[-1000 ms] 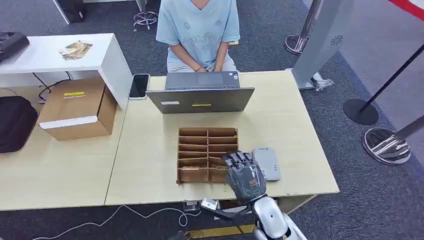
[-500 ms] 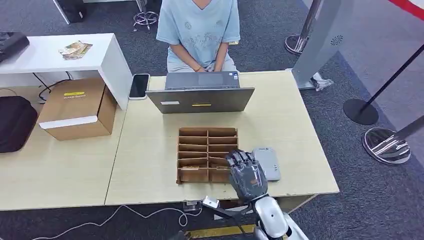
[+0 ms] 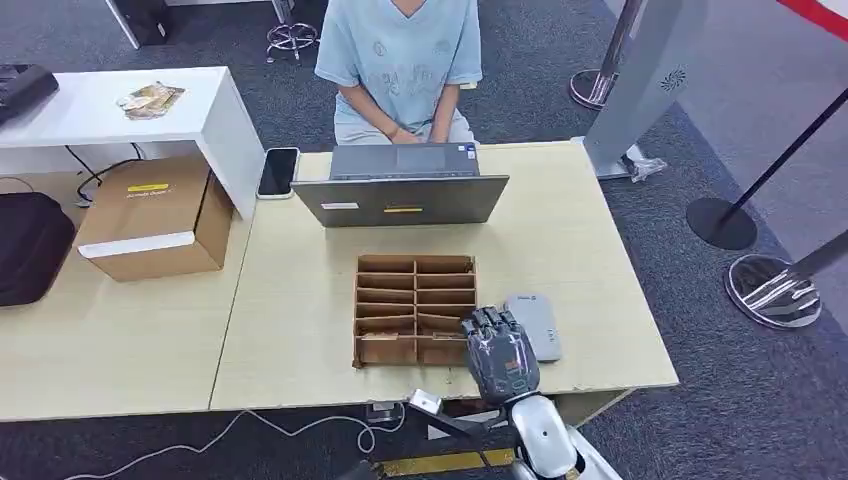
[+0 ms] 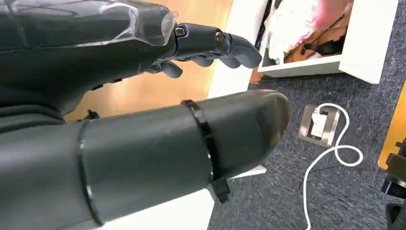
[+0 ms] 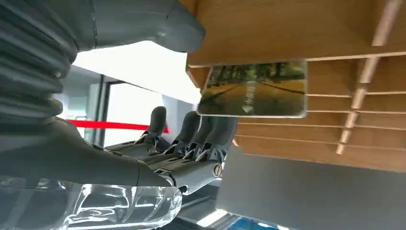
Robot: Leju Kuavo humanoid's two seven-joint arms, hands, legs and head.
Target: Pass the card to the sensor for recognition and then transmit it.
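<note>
One small shift is noted: the right hand (image 3: 500, 355) is drawn slightly toward 4 o'clock, off the cardboard organizer (image 3: 415, 290) and nearer the grey reader (image 3: 533, 325). Its fingers are spread and empty. The card (image 5: 253, 88) is left standing in a near compartment, so the pick is judged not yet made. The left hand (image 4: 206, 43) is held loose and empty. Across the pale table (image 3: 300, 330), a laptop (image 3: 403, 190) and a seated person (image 3: 400, 60) are found at 12 o'clock.

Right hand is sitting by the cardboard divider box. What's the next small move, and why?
Probably close the right hand fingers and thumb on the landscape-printed card, then lift. The wrist view shows that card standing out of a slot of the brown cardboard divider box, with the fingers spread just beside it and nothing gripped yet. The grey rectangular sensor lies right beside the box, so the carry is short.
</note>
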